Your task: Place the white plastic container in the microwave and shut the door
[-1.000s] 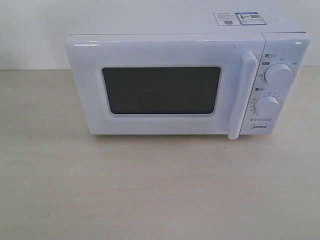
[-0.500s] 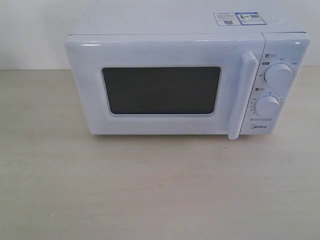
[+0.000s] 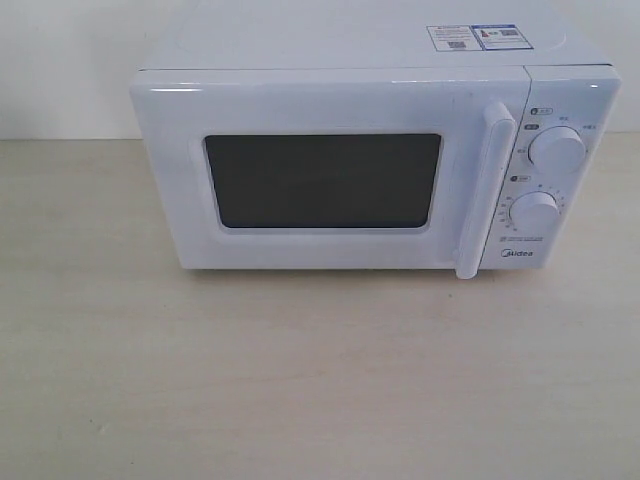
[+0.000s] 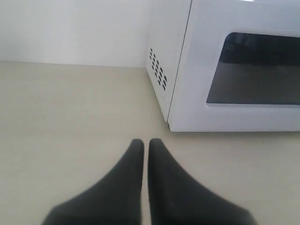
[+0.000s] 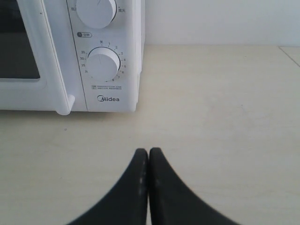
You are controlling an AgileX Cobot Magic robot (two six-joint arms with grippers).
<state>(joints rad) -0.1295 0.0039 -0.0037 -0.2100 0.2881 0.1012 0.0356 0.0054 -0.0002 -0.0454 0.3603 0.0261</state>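
door [image 3: 320, 175] shut, handle [image 3: 485, 190] at its 3 o'clock | left gripper [image 4: 146, 145], right gripper [image 5: 148, 152] pinched closed, empty | container unseen | risk: handle pull drags microwave [image 3: 370, 50] if unbraced

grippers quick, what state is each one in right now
left gripper: closed, holding nothing
right gripper: closed, holding nothing

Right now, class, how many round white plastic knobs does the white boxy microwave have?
2. The upper round white knob and the lower knob sit stacked on the microwave's front panel, right of the vertical white bar handle. None appears hidden.
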